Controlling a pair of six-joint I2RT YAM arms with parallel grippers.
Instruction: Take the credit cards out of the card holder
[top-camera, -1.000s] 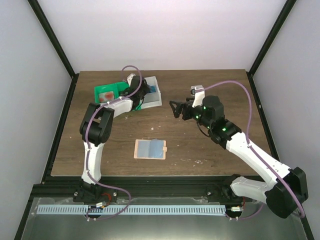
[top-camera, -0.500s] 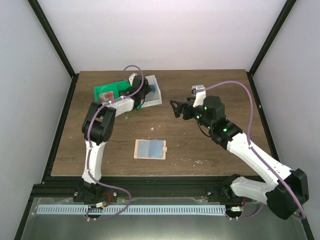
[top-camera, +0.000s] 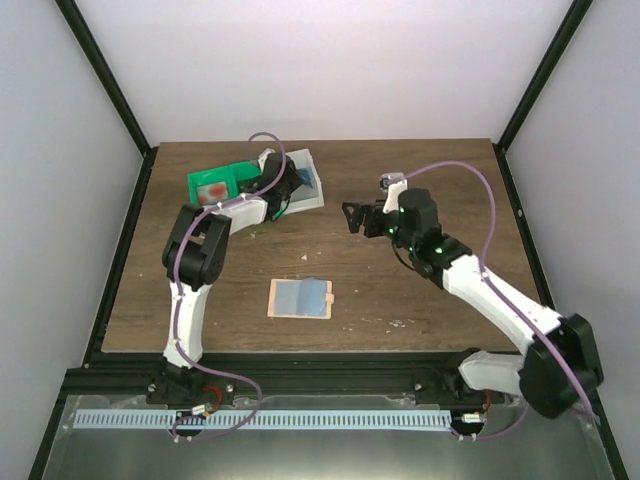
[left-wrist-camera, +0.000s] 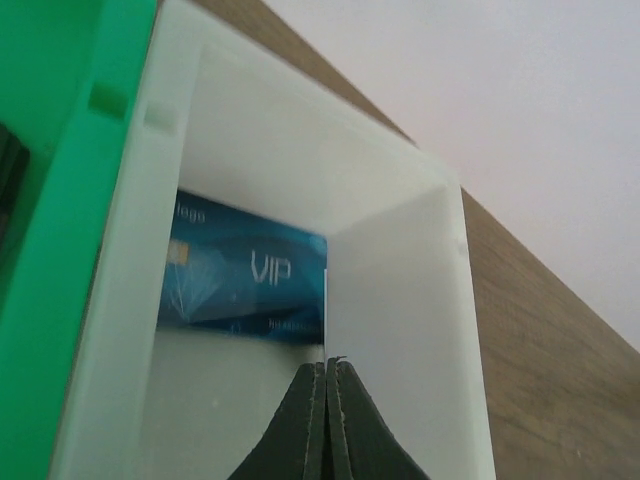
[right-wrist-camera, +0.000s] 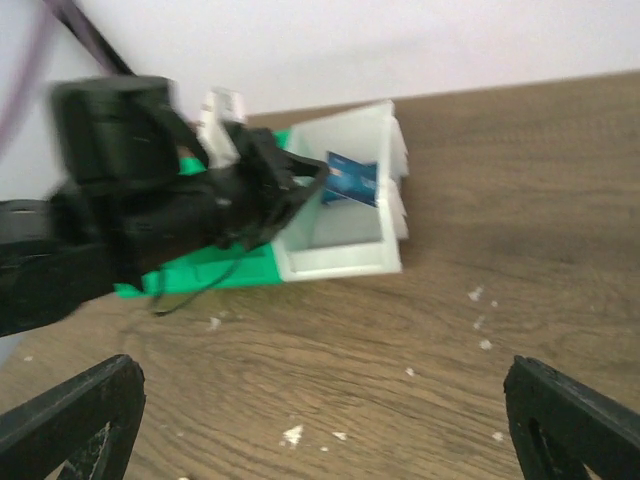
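The card holder (top-camera: 300, 298), tan with grey-blue panels, lies open and flat on the table at front centre. A blue card (left-wrist-camera: 250, 275) marked VIP lies in the white tray (left-wrist-camera: 400, 300); it also shows in the right wrist view (right-wrist-camera: 350, 178) and from above (top-camera: 309, 181). A red and white card (top-camera: 212, 190) lies in the green tray (top-camera: 235, 174). I see a dark card there too. My left gripper (left-wrist-camera: 327, 366) is shut and empty, its tips inside the white tray just short of the blue card. My right gripper (right-wrist-camera: 320, 430) is wide open and empty above bare table, facing the trays.
The green tray (right-wrist-camera: 200, 270) and the white tray (right-wrist-camera: 340, 255) stand side by side at the back left. The left arm (right-wrist-camera: 150, 210) reaches over them. Small white crumbs (right-wrist-camera: 295, 435) are scattered on the wood.
My right arm has shifted a little left and back, its gripper still open. My left gripper has edged slightly further into the white tray. The card holder has not moved.
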